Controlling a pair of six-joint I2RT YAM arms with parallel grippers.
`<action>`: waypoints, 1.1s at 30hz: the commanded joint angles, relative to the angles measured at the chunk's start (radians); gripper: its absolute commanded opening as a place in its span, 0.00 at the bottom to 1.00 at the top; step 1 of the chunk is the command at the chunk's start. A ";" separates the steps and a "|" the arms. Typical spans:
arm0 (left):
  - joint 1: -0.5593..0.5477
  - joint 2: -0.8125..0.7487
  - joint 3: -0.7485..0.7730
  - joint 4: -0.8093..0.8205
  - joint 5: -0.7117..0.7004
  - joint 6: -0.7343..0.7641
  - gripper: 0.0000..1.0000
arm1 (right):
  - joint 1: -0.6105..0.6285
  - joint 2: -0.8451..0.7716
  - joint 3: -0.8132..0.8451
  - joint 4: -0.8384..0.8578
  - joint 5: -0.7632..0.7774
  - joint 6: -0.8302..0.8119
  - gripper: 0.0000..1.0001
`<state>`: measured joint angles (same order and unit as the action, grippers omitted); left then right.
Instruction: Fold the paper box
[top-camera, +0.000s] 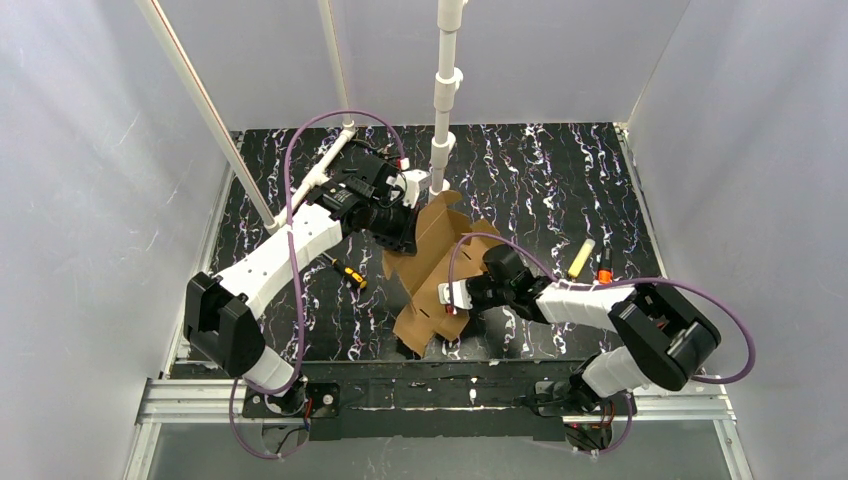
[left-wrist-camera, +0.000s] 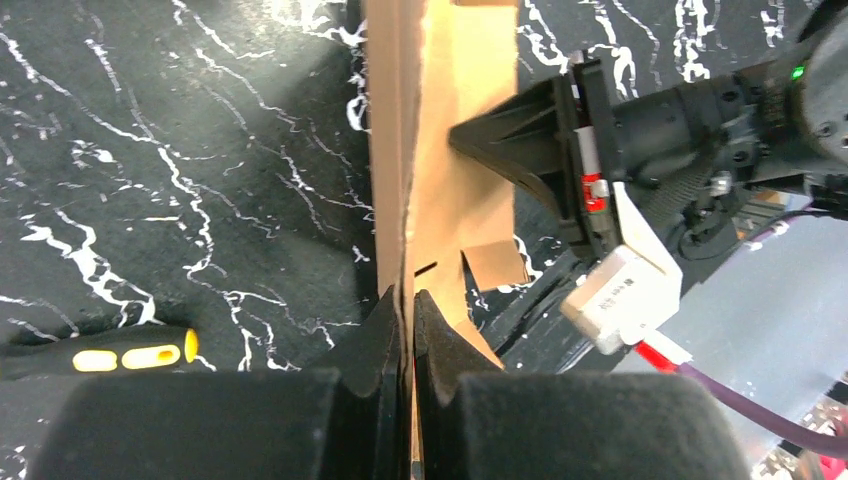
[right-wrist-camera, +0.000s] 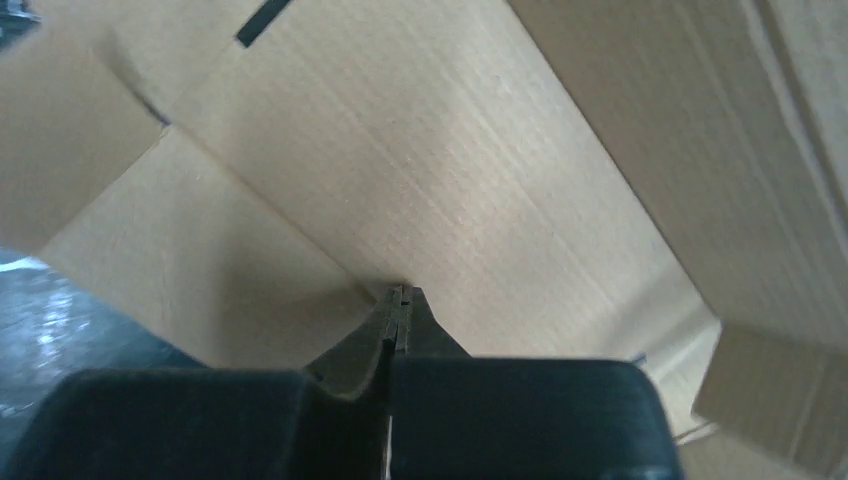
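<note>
While the overhead view lays everything out on the black marbled tabletop (top-camera: 560, 180), it hides how I am gripping. Farthest left lies a tool (top-camera: 350, 272) with a yellow-and-black handle, flat on the tabletop near the box's left side; my left wrist camera catches only its handle, low in the corner.

Next comes my left gripper (left-wrist-camera: 410, 300), and only its own camera shows how it stands: both fingers clamped on an edge of the paper box (left-wrist-camera: 450, 180), the brown sheet running upright between them. From above, the paper box sits mid-table, partly folded, with panels raised and tilted (its far end is near a white pole (top-camera: 445, 90)).

On the box's right side my right gripper (right-wrist-camera: 400, 292) has its fingers pressed together with nothing between them, tips against a cardboard panel. The left wrist view shows the same contact from the side.

Farthest right, seen only from above, a yellow object (top-camera: 581, 258) and an orange-red object (top-camera: 605, 268) lie side by side, well apart from the box.
</note>
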<state>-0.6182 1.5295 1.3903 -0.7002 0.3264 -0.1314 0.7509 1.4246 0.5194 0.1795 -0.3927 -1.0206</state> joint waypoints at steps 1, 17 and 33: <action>0.002 -0.016 0.029 0.010 0.114 -0.026 0.00 | 0.026 0.036 -0.061 0.310 0.140 -0.009 0.01; 0.033 0.124 -0.034 0.064 0.229 -0.059 0.00 | 0.058 0.141 -0.156 0.604 0.189 -0.047 0.01; 0.035 0.105 -0.046 0.065 0.229 -0.076 0.00 | 0.022 -0.014 -0.120 0.376 0.083 0.000 0.05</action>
<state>-0.5777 1.6543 1.3560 -0.5777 0.5713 -0.2211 0.7963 1.4799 0.3645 0.6369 -0.2432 -1.0447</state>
